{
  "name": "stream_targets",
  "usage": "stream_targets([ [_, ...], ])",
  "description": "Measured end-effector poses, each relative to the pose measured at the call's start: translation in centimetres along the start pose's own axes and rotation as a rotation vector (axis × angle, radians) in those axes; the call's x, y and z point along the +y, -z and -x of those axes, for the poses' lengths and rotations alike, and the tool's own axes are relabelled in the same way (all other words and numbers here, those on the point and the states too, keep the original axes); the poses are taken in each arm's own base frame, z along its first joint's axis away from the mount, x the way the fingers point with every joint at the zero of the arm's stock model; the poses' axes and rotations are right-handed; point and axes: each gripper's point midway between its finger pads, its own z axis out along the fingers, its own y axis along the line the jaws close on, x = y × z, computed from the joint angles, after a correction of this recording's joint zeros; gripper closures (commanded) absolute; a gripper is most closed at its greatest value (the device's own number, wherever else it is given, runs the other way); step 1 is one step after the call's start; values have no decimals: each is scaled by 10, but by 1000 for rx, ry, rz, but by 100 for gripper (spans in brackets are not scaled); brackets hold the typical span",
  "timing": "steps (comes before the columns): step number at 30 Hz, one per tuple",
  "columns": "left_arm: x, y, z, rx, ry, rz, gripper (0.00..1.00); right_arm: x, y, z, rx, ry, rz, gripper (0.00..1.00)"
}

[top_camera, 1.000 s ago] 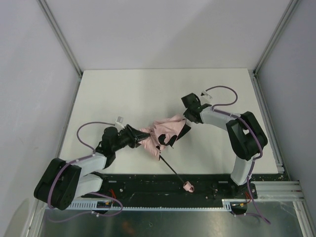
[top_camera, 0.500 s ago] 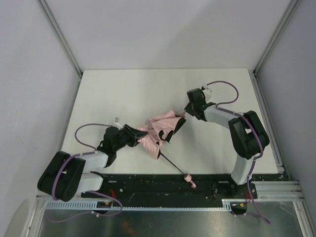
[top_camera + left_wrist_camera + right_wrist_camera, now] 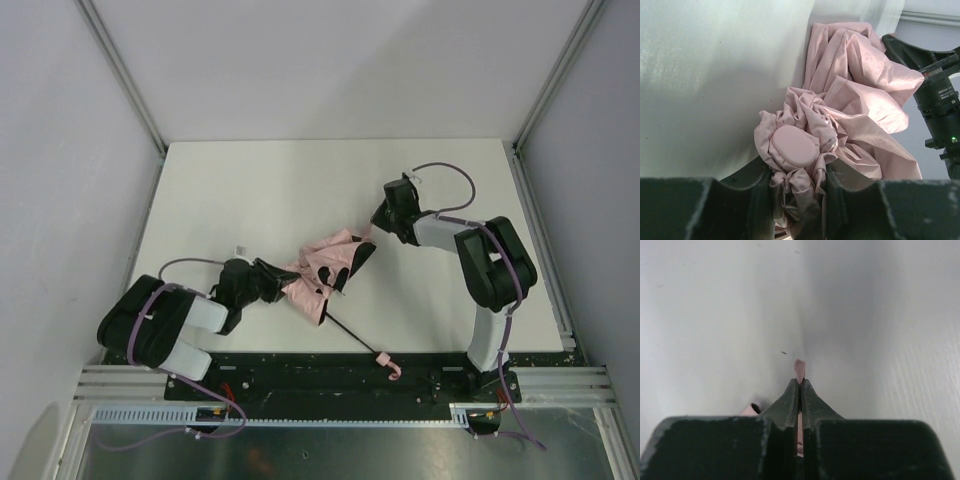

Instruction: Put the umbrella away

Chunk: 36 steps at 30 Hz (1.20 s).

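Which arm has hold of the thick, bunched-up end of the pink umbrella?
The left end effector: its fingers straddle the crumpled top of the umbrella. The right end effector pinches only a thin sliver of pink fabric.

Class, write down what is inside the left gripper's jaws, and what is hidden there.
Between the left gripper's fingers sits bunched pink fabric of the umbrella, with its rounded pink cap just past them. Whatever lies within the folds is covered.
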Motion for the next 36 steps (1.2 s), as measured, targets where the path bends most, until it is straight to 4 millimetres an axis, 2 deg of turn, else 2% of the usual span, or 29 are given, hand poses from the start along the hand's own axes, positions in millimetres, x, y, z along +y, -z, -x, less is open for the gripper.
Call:
stream_targets([
  [4, 2, -3, -2, 3, 17, 4, 100, 19, -4, 10, 4, 2, 153, 100],
  [6, 2, -3, -2, 4, 23, 4, 100, 22, -7, 11, 33, -10, 214, 97],
  [8, 2, -3, -2, 4, 26, 4, 100, 16, -13, 9, 77, -25, 251, 90],
  [9, 2, -3, -2, 3, 26, 5, 100, 11, -15, 7, 95, -29, 253, 85],
  [13, 3, -2, -2, 1, 27, 14, 100, -12, -20, 6, 137, -11, 210, 49],
  [15, 3, -1, -2, 0, 28, 20, 100, -13, -21, 20, 121, 26, 188, 34],
  [17, 2, -1, -2, 0, 29, 23, 100, -17, -20, 37, 99, 86, 139, 26],
  [19, 2, -1, -2, 1, 30, 28, 100, -21, -9, 50, 79, 152, 90, 22],
  [22, 2, -2, -2, 3, 32, 35, 100, -18, 24, 61, 56, 265, 40, 20],
  [24, 2, -3, -2, 5, 35, 41, 100, -3, 47, 63, 24, 353, 40, 18],
  [25, 2, -3, -2, 6, 36, 43, 100, 11, 61, 61, -3, 416, 56, 18],
  [27, 1, -5, -2, 9, 38, 50, 100, 48, 90, 40, -46, 558, 127, 18],
  [28, 1, -5, -2, 11, 43, 59, 100, 70, 107, 21, -66, 637, 183, 18],
  [30, 1, -7, -1, 14, 55, 79, 100, 105, 140, -32, -62, 787, 319, 18],
  [31, 2, -7, -1, 17, 63, 95, 100, 117, 154, -58, -46, 853, 386, 19],
  [33, 2, -8, 0, 20, 80, 133, 100, 126, 170, -100, -8, 958, 478, 21],
  [36, 0, -10, 2, 23, 103, 187, 100, 122, 181, -148, 39, 1103, 541, 23],
])
